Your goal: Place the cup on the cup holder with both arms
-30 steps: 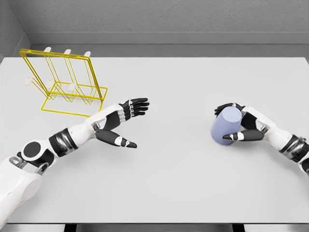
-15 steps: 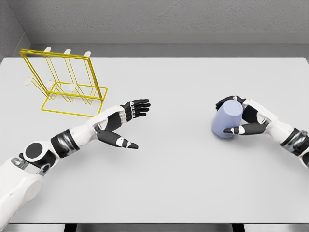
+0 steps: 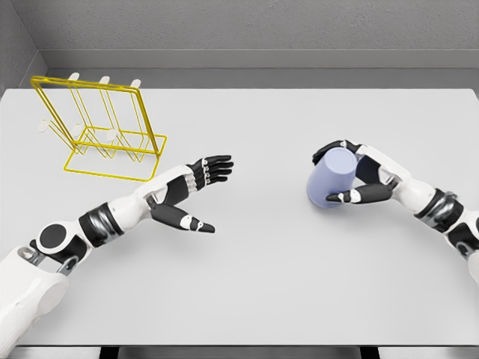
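Your right hand has its fingers clamped round the cup, right of centre, tilted above the bench. It looks rigid, light, smooth; grip mid-wall. Left hand waits, fingers apart, below the holder upper left.

A bare simulated test space: a plain white table stands against flat grey walls, all rendered without texture.

One cup, one cup holder, two hands.
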Robot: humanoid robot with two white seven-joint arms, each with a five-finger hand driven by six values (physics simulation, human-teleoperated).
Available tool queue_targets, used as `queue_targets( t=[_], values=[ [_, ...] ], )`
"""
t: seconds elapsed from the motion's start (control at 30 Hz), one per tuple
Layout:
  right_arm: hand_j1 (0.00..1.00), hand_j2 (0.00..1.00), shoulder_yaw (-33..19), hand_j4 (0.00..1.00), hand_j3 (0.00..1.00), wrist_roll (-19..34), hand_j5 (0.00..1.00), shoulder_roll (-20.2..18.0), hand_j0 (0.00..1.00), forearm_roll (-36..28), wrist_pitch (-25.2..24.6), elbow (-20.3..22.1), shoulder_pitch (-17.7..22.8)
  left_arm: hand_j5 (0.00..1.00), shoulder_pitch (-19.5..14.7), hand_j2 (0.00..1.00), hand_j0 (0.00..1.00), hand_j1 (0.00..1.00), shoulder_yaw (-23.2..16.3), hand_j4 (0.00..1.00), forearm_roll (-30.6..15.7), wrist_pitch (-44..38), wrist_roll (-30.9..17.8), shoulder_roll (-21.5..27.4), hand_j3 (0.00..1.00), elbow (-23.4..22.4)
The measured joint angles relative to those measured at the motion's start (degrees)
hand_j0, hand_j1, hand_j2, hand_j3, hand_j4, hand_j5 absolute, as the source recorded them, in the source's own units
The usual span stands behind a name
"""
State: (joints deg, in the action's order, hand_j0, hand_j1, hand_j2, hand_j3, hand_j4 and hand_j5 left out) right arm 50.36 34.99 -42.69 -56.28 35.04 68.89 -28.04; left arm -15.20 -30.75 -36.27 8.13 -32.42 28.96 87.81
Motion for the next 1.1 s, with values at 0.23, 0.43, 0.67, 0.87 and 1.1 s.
queue_targets(
  t=[0.23, 0.43, 0.67, 0.87, 1.1],
  values=[
    [0.60, 0.60, 0.10, 0.60, 0.60, -0.01, 0.60, 2.38, 0.60, 0.98, 0.01, 2.46, -0.70, 1.00, -0.09, 1.00, 1.00, 1.00, 0.22, 1.00, 0.02, 0.31, -0.01, 0.49, 1.00, 0.02],
    [0.60, 0.60, 0.59, 0.60, 0.60, 0.00, 0.60, 4.59, 0.60, 2.18, 0.01, 3.26, -1.41, 1.00, 0.00, 1.00, 1.00, 1.00, 0.39, 1.00, -0.01, 0.49, -0.01, 0.63, 1.00, -0.17],
    [0.61, 0.61, 3.03, 0.61, 0.61, -0.01, 0.61, 8.12, 0.61, 4.27, 0.01, 2.99, -3.17, 1.00, 0.09, 1.00, 1.00, 1.00, 0.34, 1.00, 0.03, 8.18, 0.00, 0.48, 1.00, -0.23],
    [0.61, 0.61, 3.97, 0.61, 0.61, 0.00, 0.61, 10.84, 0.61, 4.86, 0.01, 1.90, -4.92, 1.00, 0.18, 1.00, 1.00, 1.00, 0.32, 1.00, 0.07, 8.27, -0.06, 0.35, 1.00, -0.85],
    [0.61, 0.61, 4.75, 0.61, 0.61, 0.01, 0.61, 13.91, 0.61, 6.11, -0.31, -2.42, -5.54, 1.00, 0.18, 1.00, 1.00, 1.00, 1.37, 1.00, 0.13, 8.15, 0.08, 0.11, 1.00, -2.72]
  ],
)
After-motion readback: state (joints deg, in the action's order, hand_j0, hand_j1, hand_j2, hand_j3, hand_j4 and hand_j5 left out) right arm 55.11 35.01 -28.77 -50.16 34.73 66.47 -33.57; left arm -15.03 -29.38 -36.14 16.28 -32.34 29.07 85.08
